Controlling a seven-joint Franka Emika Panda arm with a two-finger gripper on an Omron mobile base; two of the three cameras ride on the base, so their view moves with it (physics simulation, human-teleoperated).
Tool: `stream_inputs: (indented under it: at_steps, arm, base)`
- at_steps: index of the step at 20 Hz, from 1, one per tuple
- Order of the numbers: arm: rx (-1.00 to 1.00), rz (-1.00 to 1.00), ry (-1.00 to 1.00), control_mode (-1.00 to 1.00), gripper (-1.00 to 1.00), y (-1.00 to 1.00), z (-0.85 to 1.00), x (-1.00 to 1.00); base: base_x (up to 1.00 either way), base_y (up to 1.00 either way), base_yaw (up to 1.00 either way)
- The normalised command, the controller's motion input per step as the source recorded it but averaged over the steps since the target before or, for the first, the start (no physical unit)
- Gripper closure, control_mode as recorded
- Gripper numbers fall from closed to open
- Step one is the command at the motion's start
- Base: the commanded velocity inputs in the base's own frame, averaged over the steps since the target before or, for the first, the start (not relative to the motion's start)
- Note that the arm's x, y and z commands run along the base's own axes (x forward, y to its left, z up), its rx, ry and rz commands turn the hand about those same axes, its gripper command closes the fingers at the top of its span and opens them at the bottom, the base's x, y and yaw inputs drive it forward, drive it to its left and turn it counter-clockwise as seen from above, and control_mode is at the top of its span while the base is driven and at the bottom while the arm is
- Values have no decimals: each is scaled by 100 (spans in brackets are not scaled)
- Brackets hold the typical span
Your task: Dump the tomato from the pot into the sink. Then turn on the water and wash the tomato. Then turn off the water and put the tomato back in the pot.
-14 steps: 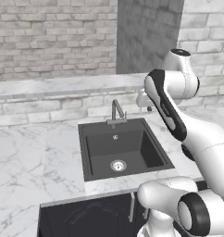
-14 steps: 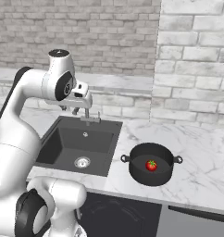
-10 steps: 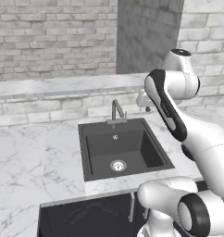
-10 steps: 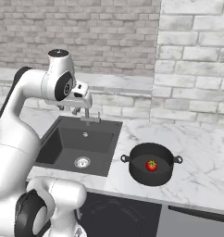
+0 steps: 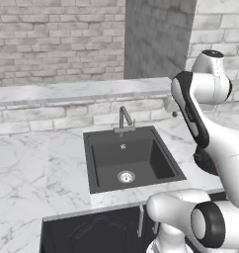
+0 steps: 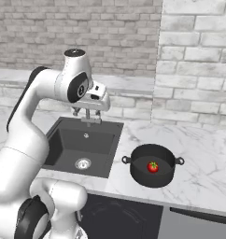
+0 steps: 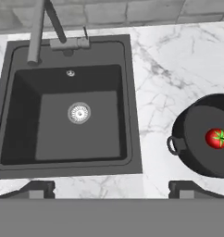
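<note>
At centre of the left base view, dark grey recessed sink [image 5: 133, 158] with nothing in the basin; no step done yet. Lower right of the right base view: small red tomato [image 6: 153, 166] inside the wide black two-handled pot [image 6: 152, 172]. Gripper [image 6: 90, 112], seemingly spread wide and holding nothing, nudged right of its earlier spot. Hand view: tomato at right edge.

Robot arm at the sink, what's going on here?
Nothing is being handled yet. The arm's pincer hangs open and empty above the sink, near the faucet. The tomato sits inside the black pot on the marble counter beside the sink. No water is visible in the basin.
</note>
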Motion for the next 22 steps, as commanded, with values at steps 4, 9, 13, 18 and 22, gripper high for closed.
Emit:
stream_inputs:
  at_steps: [4, 9, 13, 18, 22]
  arm:
    - [0, -14, 14, -100, -100, -100, 28, 0]
    - [0, -9, 5, -100, -100, -100, 10, 0]
    - [0, -11, 4, -100, -100, -100, 0, -3]
    - [0, -21, 16, -100, -100, -87, -2, 0]
    - [1, -14, 4, -100, -100, -15, -29, 0]
  base:
    - [0, 0, 0]
    - [0, 0, 0]
    - [0, 0, 0]
    - [0, 0, 0]
    - [0, 0, 0]
